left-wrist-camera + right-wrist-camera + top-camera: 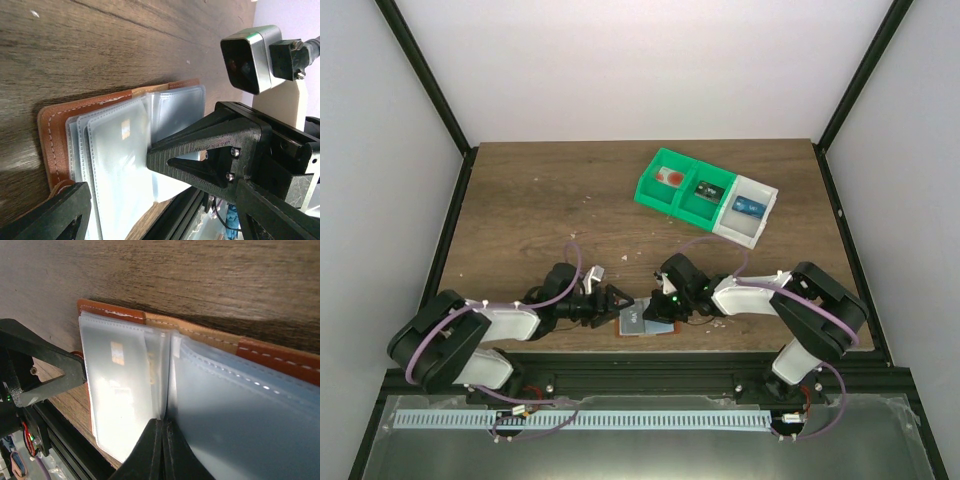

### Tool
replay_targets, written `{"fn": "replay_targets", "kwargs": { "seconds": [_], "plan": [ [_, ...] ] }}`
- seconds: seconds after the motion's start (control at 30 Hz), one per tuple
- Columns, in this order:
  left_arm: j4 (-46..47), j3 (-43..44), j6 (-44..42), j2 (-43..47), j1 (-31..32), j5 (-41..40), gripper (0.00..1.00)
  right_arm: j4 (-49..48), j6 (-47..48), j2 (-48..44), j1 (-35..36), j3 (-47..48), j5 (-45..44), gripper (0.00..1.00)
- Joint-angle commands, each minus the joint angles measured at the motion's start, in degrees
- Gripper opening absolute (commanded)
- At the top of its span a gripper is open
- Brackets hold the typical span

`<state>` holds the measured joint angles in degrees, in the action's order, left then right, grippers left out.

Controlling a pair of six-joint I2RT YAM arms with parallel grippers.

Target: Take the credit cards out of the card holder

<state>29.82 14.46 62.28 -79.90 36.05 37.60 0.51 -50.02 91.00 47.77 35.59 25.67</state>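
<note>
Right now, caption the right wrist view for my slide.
Right gripper pinching the clear plastic sleeves of the open reddish-brown leather card holder on the dark wooden table.

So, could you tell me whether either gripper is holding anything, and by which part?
The right gripper looks shut on the card holder, pinching the edge of a clear inner sleeve beside the fold. The left gripper is open, holding nothing.

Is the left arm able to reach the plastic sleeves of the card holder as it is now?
Probably yes. The left tool is open right at the card holder, with the sleeves lying between its fingers. The right tool, seemingly shut on one sleeve, crowds only the middle.
</note>
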Motion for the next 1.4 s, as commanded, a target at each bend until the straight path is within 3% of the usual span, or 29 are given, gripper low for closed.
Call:
{"fn": "replay_targets", "kwargs": {
  "seconds": [0.0, 0.3, 0.63, 1.1, 1.37],
  "plan": [
    [-4.26, 1.3, -2.94, 1.77, 0.25, -2.58, 0.81, 3.0, 0.1, 1.41, 0.4, -1.5, -3.69, 0.0],
    [1.97, -0.22, 0.07, -0.79, 0.36, -0.17, 0.81, 2.61, -0.14, 1.11, 0.4, -2.01, -3.74, 0.01],
    [-2.15, 1.19, -0.05, 3.43, 0.37, -1.2, 0.81, 1.65, -0.59, 0.76, 0.4, -3.2, -3.76, 0.0],
    [3.55, 0.13, 0.17, -3.78, 0.46, 0.47, 0.81, 1.38, -0.64, 0.3, 0.39, -3.58, -3.57, 0.01],
    [3.84, 0.37, 0.82, -2.99, 0.76, 0.8, 0.81, 1.01, -0.75, 0.14, 0.4, -3.84, -3.51, 0.01]
  ]
}}
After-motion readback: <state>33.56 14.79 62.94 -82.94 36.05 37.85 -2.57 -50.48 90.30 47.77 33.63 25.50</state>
